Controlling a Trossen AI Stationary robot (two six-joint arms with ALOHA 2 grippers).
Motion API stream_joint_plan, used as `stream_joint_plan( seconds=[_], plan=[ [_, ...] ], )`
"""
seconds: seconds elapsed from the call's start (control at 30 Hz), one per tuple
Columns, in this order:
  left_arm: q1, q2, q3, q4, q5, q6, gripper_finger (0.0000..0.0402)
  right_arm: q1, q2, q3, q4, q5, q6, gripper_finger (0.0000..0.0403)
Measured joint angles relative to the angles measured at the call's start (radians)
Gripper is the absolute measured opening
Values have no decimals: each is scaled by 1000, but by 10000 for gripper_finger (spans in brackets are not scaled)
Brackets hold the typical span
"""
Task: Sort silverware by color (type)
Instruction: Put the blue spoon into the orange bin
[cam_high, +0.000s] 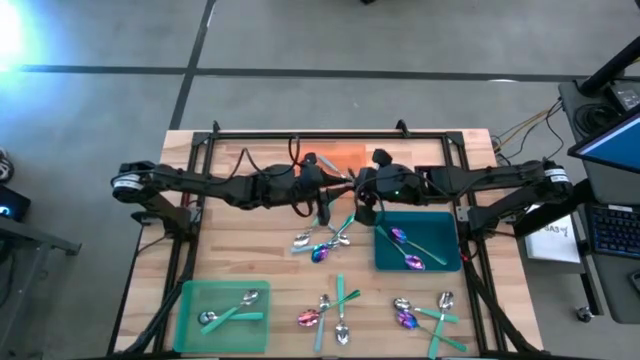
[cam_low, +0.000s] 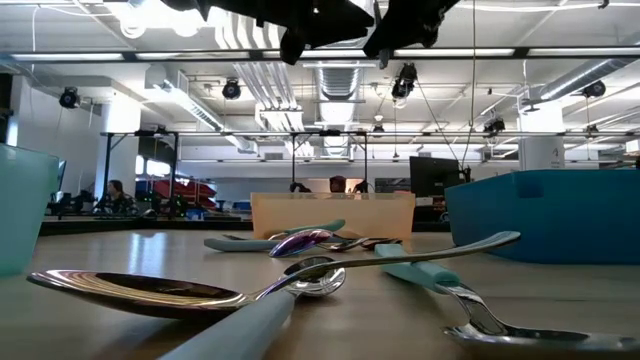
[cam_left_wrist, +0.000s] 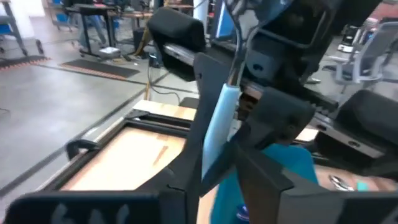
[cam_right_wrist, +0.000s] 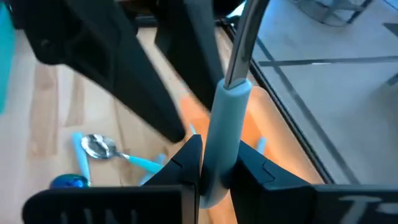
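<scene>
Handover above orange tray (cam_high: 335, 158) | right claw (cam_right_wrist: 208, 163) clamped on teal-handled utensil (cam_right_wrist: 224, 134) | left claw (cam_left_wrist: 214, 163) releasing same handle, likely passing toward orange tray

Table: light wooden top (cam_high: 245, 265) standing on a grey concrete floor (cam_high: 300, 40).
Orange tray: flat (cam_high: 343, 157), at the table's far edge, centre.
Teal tray: deep-walled (cam_high: 446, 222), right of centre.
Green tray: (cam_high: 190, 300), at the near left corner.
Keyboard: (cam_high: 612, 228), beside the table on the right.
Person: seated far back in the room (cam_low: 116, 195).
</scene>
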Motion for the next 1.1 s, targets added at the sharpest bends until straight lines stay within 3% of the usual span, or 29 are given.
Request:
stream_joint_plan(
  seconds=[0.23,0.5,0.73,1.0,1.1],
  plan=[
    [0,-3,0,-80,-13,25,132,-62,1,35,-41,54,-32,42],
    [0,-13,0,-236,-14,-10,139,-262,92,15,-27,44,-97,42],
    [-11,-49,0,-438,-9,-83,134,-419,264,14,19,-121,-77,42],
    [-30,-61,0,-570,-9,-128,130,-430,410,16,47,-219,-108,42],
    [-34,-61,0,-572,-10,-134,130,-430,429,17,42,-220,-89,68]
  ],
)
